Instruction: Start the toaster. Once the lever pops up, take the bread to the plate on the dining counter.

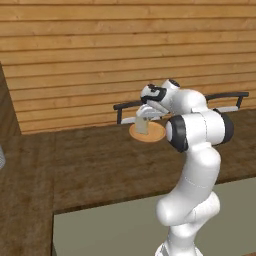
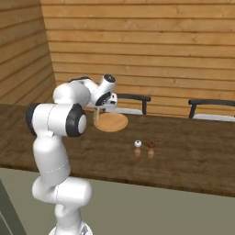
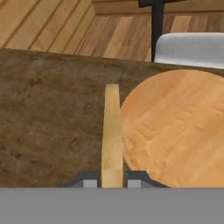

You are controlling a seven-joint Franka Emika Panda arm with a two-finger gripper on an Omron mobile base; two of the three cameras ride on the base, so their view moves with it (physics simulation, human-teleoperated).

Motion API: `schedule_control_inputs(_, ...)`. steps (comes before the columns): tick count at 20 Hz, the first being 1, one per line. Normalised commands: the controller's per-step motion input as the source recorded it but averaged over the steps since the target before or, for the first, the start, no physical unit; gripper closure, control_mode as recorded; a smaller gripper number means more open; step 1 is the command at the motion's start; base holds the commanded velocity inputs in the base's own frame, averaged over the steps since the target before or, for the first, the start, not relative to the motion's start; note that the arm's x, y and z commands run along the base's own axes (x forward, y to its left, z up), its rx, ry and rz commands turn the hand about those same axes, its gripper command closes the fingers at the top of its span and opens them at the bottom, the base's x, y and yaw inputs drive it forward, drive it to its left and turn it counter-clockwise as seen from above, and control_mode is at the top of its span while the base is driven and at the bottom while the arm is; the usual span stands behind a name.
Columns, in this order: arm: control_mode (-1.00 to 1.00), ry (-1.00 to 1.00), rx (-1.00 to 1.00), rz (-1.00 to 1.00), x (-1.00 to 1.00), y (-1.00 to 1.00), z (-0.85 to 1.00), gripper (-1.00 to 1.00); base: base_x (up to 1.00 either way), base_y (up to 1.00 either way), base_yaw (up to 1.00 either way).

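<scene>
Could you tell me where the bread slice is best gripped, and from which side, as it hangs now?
Grip the bread across its thin faces at one edge, from above, as the gripper does: the slice hangs upright and edge-on beside the plate, too wide any other way.

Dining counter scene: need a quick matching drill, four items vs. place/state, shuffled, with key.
Items:
1. bread
2. plate
3. small shakers
4. chairs

Places/states:
A. standing on the dining counter nearer the robot than the plate
B. behind the counter, by the plank wall
C. held on edge in the pincer, above the counter at the plate's rim
D. lying flat on the counter, nothing on it yet

Pairs: 1-C, 2-D, 3-A, 4-B
</scene>
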Motion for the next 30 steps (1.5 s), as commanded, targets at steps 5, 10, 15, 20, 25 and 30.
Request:
schedule_control_inputs(5,-1.0,0.0,0.17,0.02,0.54,0.0,-0.23,1.0,0.0,0.0,0.0)
schedule_control_inputs(10,-1.0,0.0,0.03,0.0,0.43,0.0,-0.4,1.0,0.0,0.0,0.0)
schedule_control_inputs(15,-1.0,-0.01,0.0,0.0,0.19,0.0,-0.2,1.0,0.0,0.0,0.0)
schedule_control_inputs(20,-1.0,-0.03,0.08,0.0,0.0,0.0,0.0,1.0,0.0,0.0,0.0)
schedule_control_inputs(25,-1.0,-0.04,0.09,0.0,-0.04,-0.02,0.0,1.0,0.0,0.0,0.0)
schedule_control_inputs(30,-1.0,0.0,0.06,0.0,0.0,-0.22,0.0,1.0,0.0,0.0,0.0)
